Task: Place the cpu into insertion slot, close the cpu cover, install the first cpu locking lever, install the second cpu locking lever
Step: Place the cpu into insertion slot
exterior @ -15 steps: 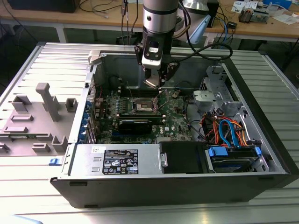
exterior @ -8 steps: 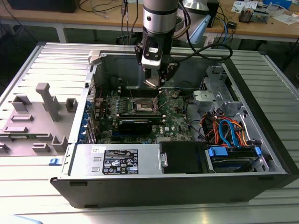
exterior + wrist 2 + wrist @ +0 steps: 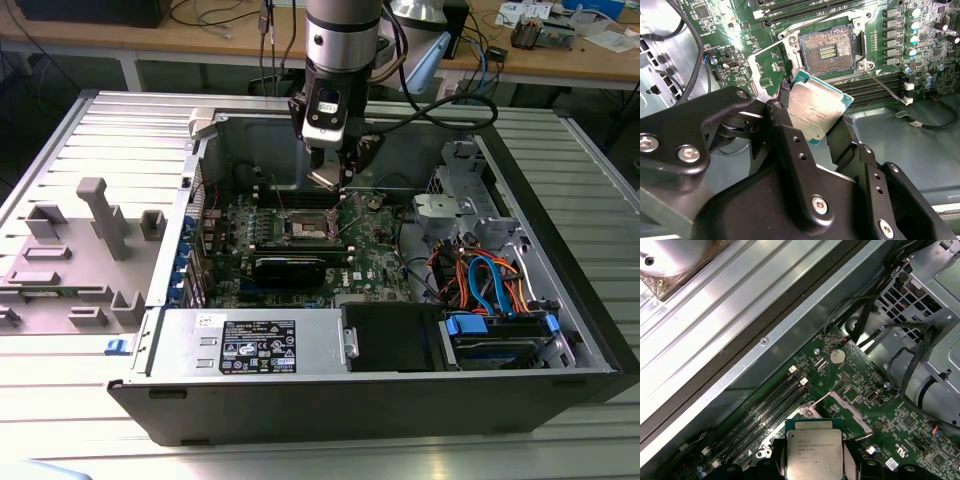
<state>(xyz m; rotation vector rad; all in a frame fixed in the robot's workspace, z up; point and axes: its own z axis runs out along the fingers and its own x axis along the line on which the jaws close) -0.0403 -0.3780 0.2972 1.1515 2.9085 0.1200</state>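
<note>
Gripper (image 3: 812,122), mine: fingers (image 3: 781,127) closed on the cpu (image 3: 816,111), which I hold tilted above the motherboard (image 3: 900,60) inside the computer case (image 3: 300,395), clear of the insertion slot (image 3: 829,50). Slot uncovered; cpu cover (image 3: 765,50) raised at its edge.

An open computer case (image 3: 300,410) lies on a slatted table (image 3: 110,130). Along its near side sits a silver power supply (image 3: 250,345); at the exterior view's right, orange and blue cables (image 3: 485,275) crowd a drive bay. A grey fixture (image 3: 100,215) stands at the exterior view's left — just outside the case. In the first wrist view, a coin battery (image 3: 837,356) sits on the green motherboard (image 3: 910,425).
</note>
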